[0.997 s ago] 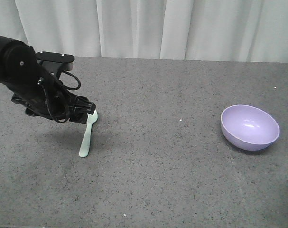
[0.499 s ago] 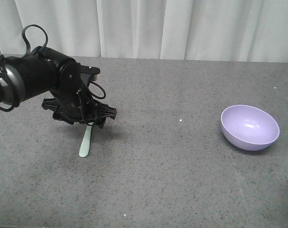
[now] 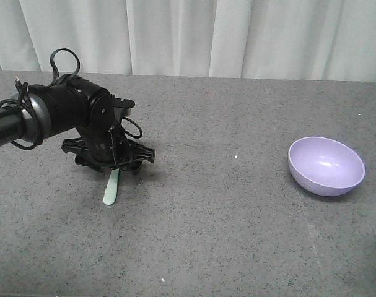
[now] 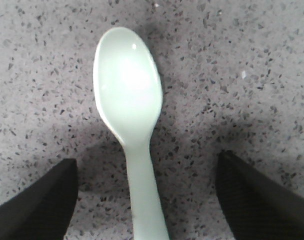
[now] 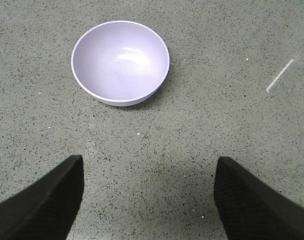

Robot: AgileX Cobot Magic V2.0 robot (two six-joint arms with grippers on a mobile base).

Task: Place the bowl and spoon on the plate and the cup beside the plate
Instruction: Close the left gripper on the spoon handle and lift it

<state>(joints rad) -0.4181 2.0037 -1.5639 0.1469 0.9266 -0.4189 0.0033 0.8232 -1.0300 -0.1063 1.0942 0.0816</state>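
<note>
Two of the task's four things show from the front: the spoon [image 3: 111,189] lies flat on the grey table [image 3: 212,241] on your left side, and the bowl [image 3: 326,166] sits upright well apart from it on the right. You get no plate and no cup in any view. The left gripper [image 3: 115,164] is low over the far part of the spoon, so only the near end pokes out from under it.

From the left wrist, the spoon's oval head points away and its handle runs back between the two fingers [image 4: 36,210]. The jaws stand wide, one on each side of the handle, with bare table showing between each pad and the plastic, so nothing is held. The handle looks roughly centred in the gap.

From the right wrist, the right gripper [image 5: 149,200] hangs spread and empty over bare table, with the bowl ahead of it, near but not between its fingers. A thin white streak [image 5: 280,76] marks the table off to the right.

You are likely at the spoon pickup, just short of the grasp. Next you would close squarely on the handle, pads low enough to catch a flat-lying piece, then lift straight up. You would also have to find the plate before carrying anything to it
</note>
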